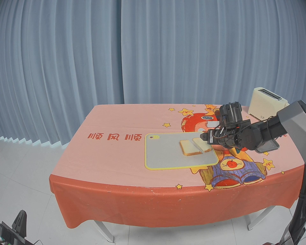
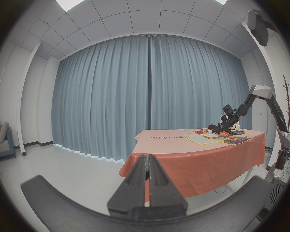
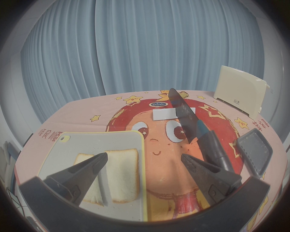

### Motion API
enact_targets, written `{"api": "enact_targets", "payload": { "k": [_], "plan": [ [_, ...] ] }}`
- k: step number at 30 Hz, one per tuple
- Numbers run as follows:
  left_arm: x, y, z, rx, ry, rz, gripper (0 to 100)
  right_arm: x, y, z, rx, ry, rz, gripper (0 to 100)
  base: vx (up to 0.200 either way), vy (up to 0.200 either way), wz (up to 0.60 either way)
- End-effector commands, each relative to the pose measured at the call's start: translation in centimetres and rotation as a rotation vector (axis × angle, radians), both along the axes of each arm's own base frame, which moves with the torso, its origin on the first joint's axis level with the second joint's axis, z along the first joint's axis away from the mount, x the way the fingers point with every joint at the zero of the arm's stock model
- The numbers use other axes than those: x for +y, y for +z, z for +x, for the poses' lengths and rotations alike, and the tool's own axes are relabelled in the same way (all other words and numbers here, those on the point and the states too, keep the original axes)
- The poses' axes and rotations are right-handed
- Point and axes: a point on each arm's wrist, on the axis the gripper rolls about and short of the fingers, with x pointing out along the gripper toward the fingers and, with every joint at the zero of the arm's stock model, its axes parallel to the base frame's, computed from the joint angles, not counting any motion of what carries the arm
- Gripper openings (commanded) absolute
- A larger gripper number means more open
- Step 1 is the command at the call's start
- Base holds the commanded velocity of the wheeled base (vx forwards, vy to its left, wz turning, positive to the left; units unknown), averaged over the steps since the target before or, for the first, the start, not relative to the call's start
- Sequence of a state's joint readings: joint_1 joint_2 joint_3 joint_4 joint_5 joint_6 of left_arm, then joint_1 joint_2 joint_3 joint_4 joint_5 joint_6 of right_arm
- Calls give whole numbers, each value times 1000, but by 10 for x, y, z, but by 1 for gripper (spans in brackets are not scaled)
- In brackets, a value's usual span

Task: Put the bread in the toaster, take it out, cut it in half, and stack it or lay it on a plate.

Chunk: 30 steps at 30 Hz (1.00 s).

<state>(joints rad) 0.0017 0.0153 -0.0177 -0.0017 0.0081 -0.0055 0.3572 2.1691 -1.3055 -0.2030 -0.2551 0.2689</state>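
Two bread halves (image 1: 190, 148) lie on one cutting board (image 1: 162, 154). Right of the board sit one knife (image 3: 200, 130), one dark tray (image 3: 255, 150) and, farther back, one cream toaster (image 1: 266, 103).

Pretty evenly bright for me, lit by ceiling panels (image 2: 69, 3) overhead, soft shadows, and my wrist views bend and darken at the corners.

The right arm (image 1: 280, 122) is lying extended forward and inward from the robot's right side, wrist tilted downward. The right gripper (image 3: 143, 157) is holding its fingers (image 3: 87, 169) spread wide apart, gripping nothing. The left gripper (image 2: 148, 163) is holding its fingers pressed together on nothing and appears to be hanging low at the robot's left side, though little of it is showing from the head.
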Motion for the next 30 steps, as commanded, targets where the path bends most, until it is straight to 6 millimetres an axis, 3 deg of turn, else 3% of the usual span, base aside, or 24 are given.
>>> {"api": "enact_targets", "payload": {
  "k": [1, 29, 30],
  "plan": [
    [0, -5, 0, 3, 1, -1, 0, -1, -4, 3, 5, -6, -2, 100, 0, 0, 0],
    [0, -5, 0, 3, 1, -1, 0, 0, -22, 5, 36, -61, -23, 100, 0, 0, 0],
    [0, -5, 0, 1, 1, -1, 0, 0, -23, 6, 39, -62, -25, 0, 0, 0, 0]
  ]
}}
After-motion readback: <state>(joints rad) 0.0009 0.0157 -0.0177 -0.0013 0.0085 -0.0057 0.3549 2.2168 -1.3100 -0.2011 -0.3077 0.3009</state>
